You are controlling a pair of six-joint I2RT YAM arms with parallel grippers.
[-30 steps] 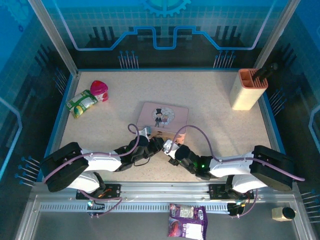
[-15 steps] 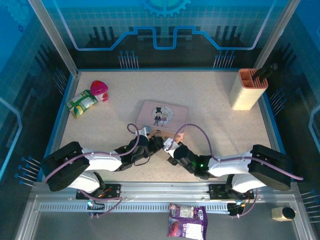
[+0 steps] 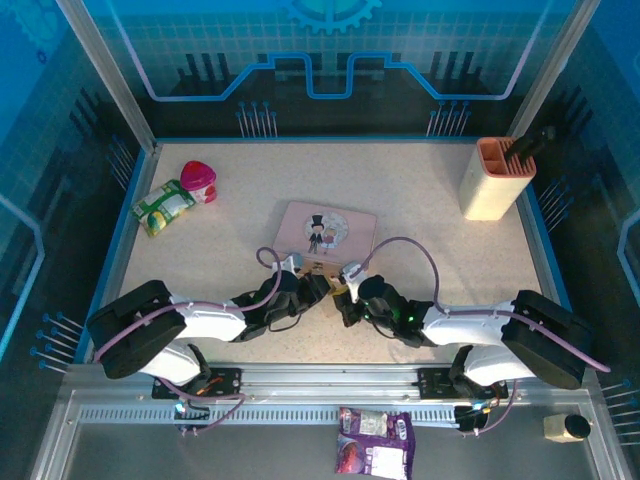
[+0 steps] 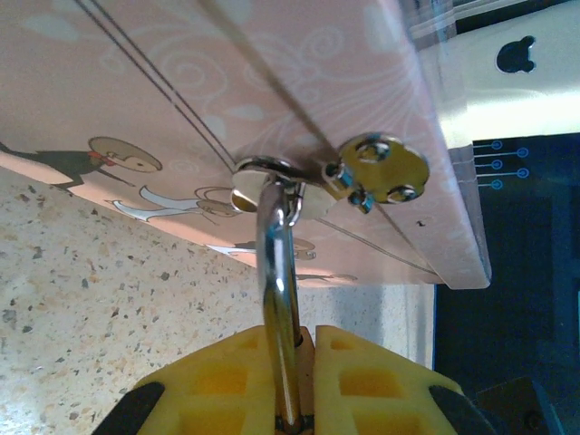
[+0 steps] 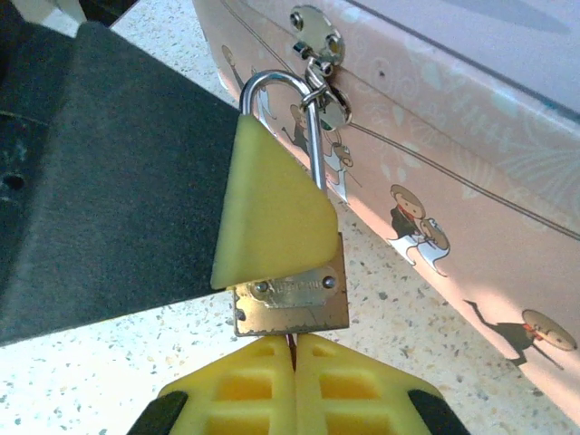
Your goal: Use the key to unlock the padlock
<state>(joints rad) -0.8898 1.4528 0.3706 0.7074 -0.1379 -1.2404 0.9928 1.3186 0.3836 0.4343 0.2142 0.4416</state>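
Right wrist view, nearest item: right gripper (image 5: 294, 358), jaws pressed together at the foot of the padlock (image 5: 292, 304). A thin dark sliver sits between them, taken to be the key (image 5: 292, 341), probably entered in the base. Padlock: brass body, hanging at the tin's near wall, close to the middle of the table (image 3: 480, 250). It is partly covered by one yellow pad (image 5: 272, 208) of the left gripper (image 4: 290, 349), which is clamped on the shackle (image 4: 275, 263). Purpose of that hold, by judgement: to brace the lock against twisting while the key is turned. Shackle: silver, threaded through the ring of the hasp (image 4: 376, 168), closed as far as can be seen; lock not yet open. Tin (image 3: 328, 228): pink, illustrated, lid down, serving as the anchor. Far right corner: tan holder (image 3: 495, 180). Far left corner: green packet (image 3: 162, 208) beside a pink-capped item (image 3: 198, 180), both well apart from the work.
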